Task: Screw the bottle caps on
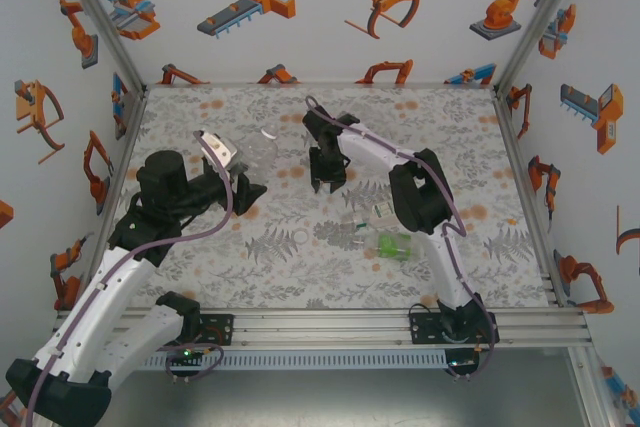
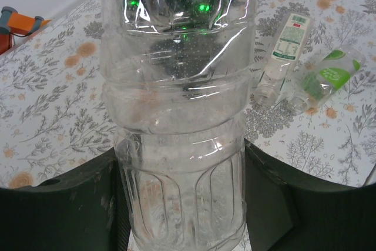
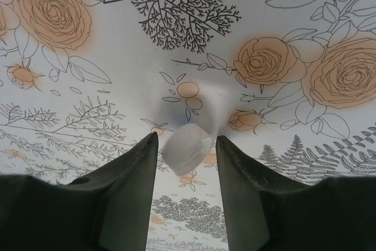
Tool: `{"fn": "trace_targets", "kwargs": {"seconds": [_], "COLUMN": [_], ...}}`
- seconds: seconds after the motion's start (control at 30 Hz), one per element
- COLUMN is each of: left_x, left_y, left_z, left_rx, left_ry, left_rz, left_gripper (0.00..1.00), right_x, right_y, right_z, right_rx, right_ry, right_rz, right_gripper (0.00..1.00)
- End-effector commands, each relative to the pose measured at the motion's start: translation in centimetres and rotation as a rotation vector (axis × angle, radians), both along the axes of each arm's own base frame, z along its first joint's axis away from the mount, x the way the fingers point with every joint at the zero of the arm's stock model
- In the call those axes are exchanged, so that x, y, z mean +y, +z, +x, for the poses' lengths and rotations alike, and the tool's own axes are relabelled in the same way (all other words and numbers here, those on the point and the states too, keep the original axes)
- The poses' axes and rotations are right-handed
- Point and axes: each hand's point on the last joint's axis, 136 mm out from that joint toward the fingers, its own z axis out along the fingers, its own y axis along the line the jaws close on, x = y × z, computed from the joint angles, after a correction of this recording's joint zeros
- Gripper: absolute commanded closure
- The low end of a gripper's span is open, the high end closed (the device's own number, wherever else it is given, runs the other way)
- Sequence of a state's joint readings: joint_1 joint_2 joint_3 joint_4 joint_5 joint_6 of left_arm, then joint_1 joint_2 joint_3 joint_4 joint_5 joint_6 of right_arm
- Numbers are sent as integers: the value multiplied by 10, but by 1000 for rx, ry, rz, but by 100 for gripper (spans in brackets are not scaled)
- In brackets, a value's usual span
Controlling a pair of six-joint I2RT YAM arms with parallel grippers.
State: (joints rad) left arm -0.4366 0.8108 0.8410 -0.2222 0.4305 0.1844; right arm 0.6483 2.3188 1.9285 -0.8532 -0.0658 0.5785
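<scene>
Cap (image 3: 187, 148), white and blurred, is pinched between the fingers of the right gripper (image 3: 187, 138). That gripper hangs fingers-down over the middle of the table (image 1: 250, 267). Carried this way, the cap looks ready to be lowered onto a bottle mouth and twisted.

To its left and apart from it, the left gripper (image 2: 179, 166) is clamped on a clear bottle (image 2: 176, 86), one dark finger on each ribbed side. This grip most likely steadies the bottle while the other arm turns the cap. Which way the bottle's mouth faces cannot be told.

Two more bottles lie on their sides near the right arm, close together. One is a labelled bottle (image 2: 289, 42), white and green. Just beside it is a green bottle (image 2: 329, 74). Both seem set aside, waiting their turn. The labelled one looks uncapped; whether the green one has a cap on is hard to tell.

Counted: three bottles, one held and two lying down. One cap is certain, the one in the right gripper. One pale round on the table, nearer the arms, may be a further cap.
</scene>
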Motion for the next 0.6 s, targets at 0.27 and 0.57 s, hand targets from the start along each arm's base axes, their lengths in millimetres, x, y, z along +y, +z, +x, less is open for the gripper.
{"fn": "trace_targets", "kwargs": {"seconds": [0.27, 0.57], "left_x": [0, 0], "left_y": [2, 3], "left_z": [-3, -3], "left_rx": [7, 5], "left_ry": [-10, -9], "left_rz": [-26, -28], "left_gripper": [100, 100], "right_x": [-7, -14], "right_y": [-18, 27], "right_z": [-5, 5], "right_rx": [32, -62], "right_ry": [-1, 12], "right_rz": [-18, -46], "right_gripper": [64, 56]}}
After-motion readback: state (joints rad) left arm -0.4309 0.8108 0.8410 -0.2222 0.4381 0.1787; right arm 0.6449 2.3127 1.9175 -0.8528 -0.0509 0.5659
